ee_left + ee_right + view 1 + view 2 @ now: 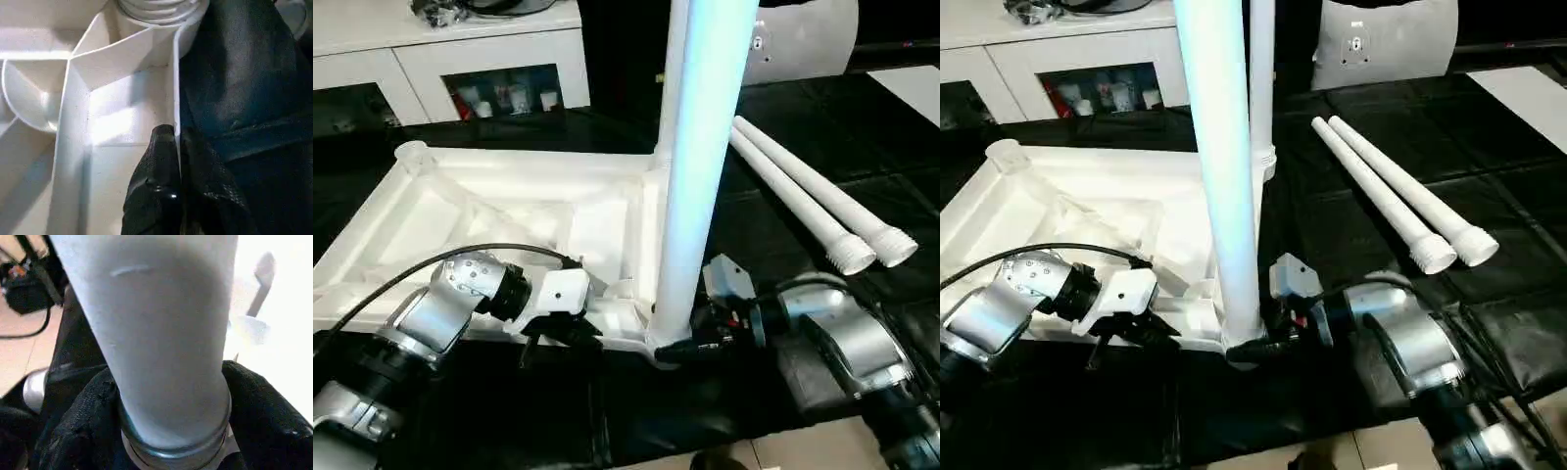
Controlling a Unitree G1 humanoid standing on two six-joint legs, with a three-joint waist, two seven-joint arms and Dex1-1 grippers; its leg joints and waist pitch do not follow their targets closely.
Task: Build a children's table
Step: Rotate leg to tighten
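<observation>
The children's table top (509, 225) lies upside down on the black floor mat (783, 147), its ribbed underside facing up. One leg (695, 166) stands upright in the near corner socket, right in front of the robot, and a second leg (1261, 88) rises from the far corner behind it. Two loose legs (1391, 211) lie side by side on the mat, well apart from the top, on the robot's right.

The left pincer (173, 171) is pinched shut on the thin raised rim of the top, beside the near socket, holding it steady. The right pincer (171, 431) wraps the base of the near leg, a finger on either side, clamped at the collar where it meets the socket.

The risk, as I see it, lies in that joint. If the leg is not sitting square, a twist could cross the thread and jam it. The tall leg gives plenty of leverage, so a sideways push might tip the top or drag it off the rim hold. The smooth, tapered plastic could also slip between the fingers.
</observation>
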